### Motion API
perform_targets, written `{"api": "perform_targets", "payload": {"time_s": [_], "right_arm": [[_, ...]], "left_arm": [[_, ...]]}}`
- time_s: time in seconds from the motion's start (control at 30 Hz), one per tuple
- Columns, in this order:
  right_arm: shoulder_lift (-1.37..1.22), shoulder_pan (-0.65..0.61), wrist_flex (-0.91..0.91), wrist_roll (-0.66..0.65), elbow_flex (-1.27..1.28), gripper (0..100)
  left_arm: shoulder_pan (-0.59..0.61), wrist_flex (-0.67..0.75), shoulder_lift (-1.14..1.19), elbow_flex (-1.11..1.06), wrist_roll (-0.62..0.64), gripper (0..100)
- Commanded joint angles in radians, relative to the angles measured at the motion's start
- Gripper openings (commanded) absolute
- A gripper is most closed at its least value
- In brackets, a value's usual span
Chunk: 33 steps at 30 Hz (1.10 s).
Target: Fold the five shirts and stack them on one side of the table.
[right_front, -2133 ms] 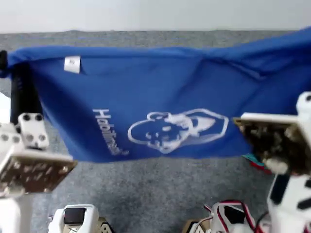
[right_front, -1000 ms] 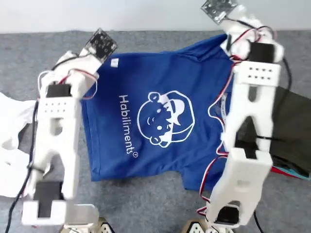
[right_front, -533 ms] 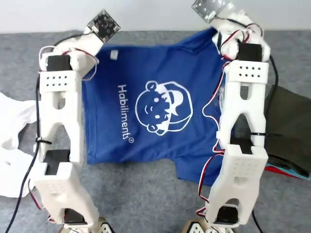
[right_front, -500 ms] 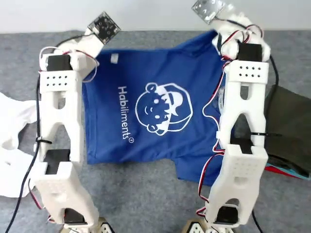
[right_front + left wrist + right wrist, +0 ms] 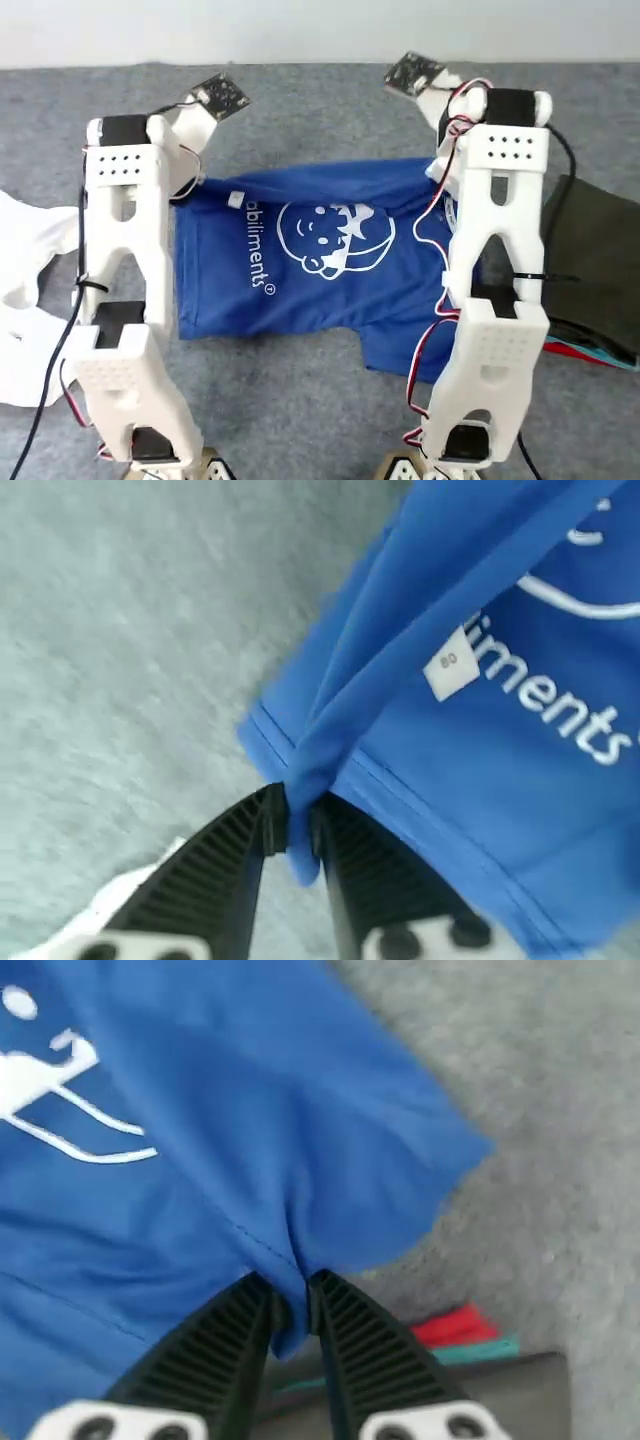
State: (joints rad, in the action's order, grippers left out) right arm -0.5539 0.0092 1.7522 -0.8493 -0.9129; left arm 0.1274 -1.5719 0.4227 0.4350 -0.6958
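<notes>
Pinching the blue shirt (image 5: pixel 300 290) at two spots, your left gripper (image 5: pixel 295 808) and right gripper (image 5: pixel 290 1288) hold tight so it folds evenly.

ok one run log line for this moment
step: fold blue shirt | left hand: shut on shirt corner | right hand: shut on shirt corner | far edge: doubled over onto print | dark stack: beside right arm

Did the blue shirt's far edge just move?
Yes. The blue shirt's far edge pulled away from the white wall, toward the table's near side.
</notes>
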Motion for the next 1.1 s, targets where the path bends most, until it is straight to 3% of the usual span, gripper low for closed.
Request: {"api": "perform_targets", "payload": {"time_s": [0.0, 0.3, 0.63, 1.07], "right_arm": [[0.131, 0.007, 0.047, 0.068, 0.044, 1.1], [0.469, 0.002, 0.045, 0.074, 0.592, 1.2], [0.734, -0.008, 0.044, 0.075, 1.01, 0.9], [0.803, -0.01, 0.01, 0.071, 1.261, 0.9]], "left_arm": [[0.018, -0.091, -0.002, 0.045, -0.058, 1], [0.023, -0.184, -0.015, 0.028, -0.084, 1], [0.038, -0.176, -0.152, -0.226, -0.146, 2], [0.075, -0.109, -0.15, -0.318, -0.149, 2]]}}
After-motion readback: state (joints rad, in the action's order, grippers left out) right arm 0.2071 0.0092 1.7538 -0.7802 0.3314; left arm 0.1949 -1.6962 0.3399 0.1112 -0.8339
